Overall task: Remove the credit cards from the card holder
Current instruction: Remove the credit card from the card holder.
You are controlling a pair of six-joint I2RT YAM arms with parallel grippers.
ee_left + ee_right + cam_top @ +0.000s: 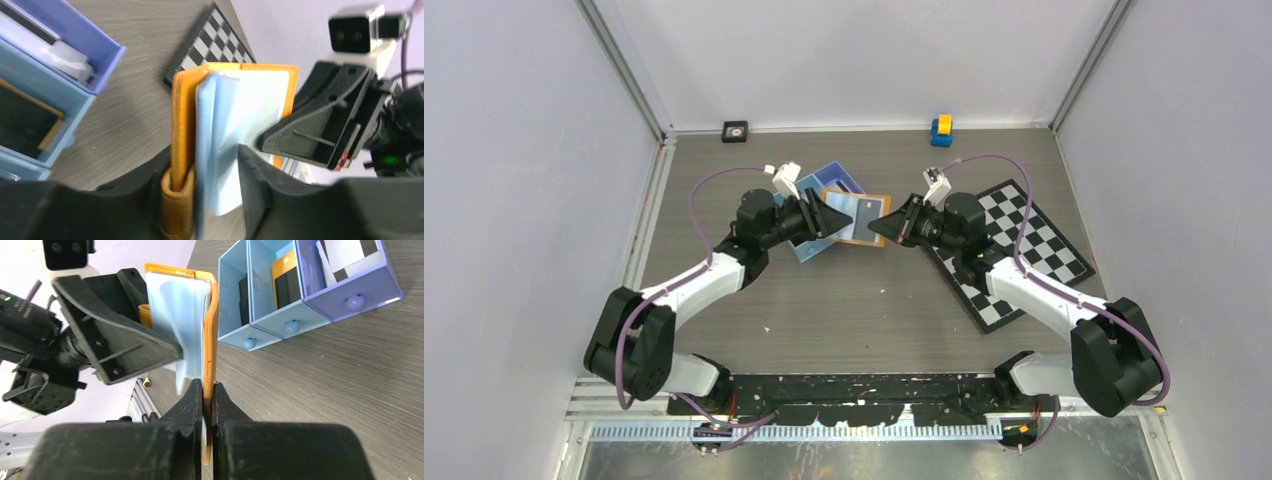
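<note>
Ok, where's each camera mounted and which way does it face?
Top external: above, behind the bases, looking down; both arms show, left tool and right tool meeting at the card holder.
Left wrist: on the left arm, facing the right tool and checkerboard; own fingers flank the card holder.
Right wrist: on the right arm, facing the left tool and blue tray; own fingers pinch the card holder.
All share the card holder.

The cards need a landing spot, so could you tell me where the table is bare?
Bare table lies between the left arm and right arm, nearer than the card holder. Also bare: the far edge between the black square and the toy block. Crowded: around the blue tray and checkerboard.
</note>
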